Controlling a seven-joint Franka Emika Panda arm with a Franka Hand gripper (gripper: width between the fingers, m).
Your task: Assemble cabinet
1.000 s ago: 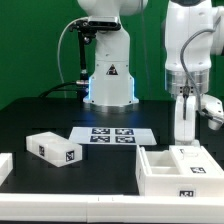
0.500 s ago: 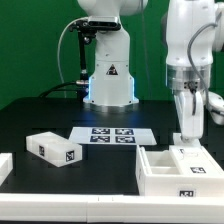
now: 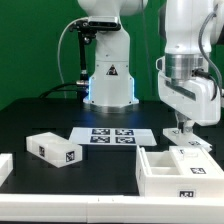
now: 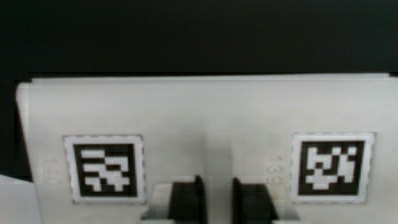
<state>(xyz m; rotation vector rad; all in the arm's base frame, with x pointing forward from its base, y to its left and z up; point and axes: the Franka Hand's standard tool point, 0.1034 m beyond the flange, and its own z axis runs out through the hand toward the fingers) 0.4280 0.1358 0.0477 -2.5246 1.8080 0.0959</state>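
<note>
The fingers [image 4: 185, 200] of the gripper [image 3: 181, 129] are clenched, with only a narrow slit between them. They pinch the raised handle in the middle of a cabinet panel [image 4: 214, 120] bearing two tags. This panel is held just off the table [image 3: 30, 115], just beside the marker board [image 3: 110, 135] on the exterior view's right. The open tray [image 3: 150, 170] sits just in front of the panel. The block [image 3: 55, 148] rests well apart, on the exterior view's left.
</note>
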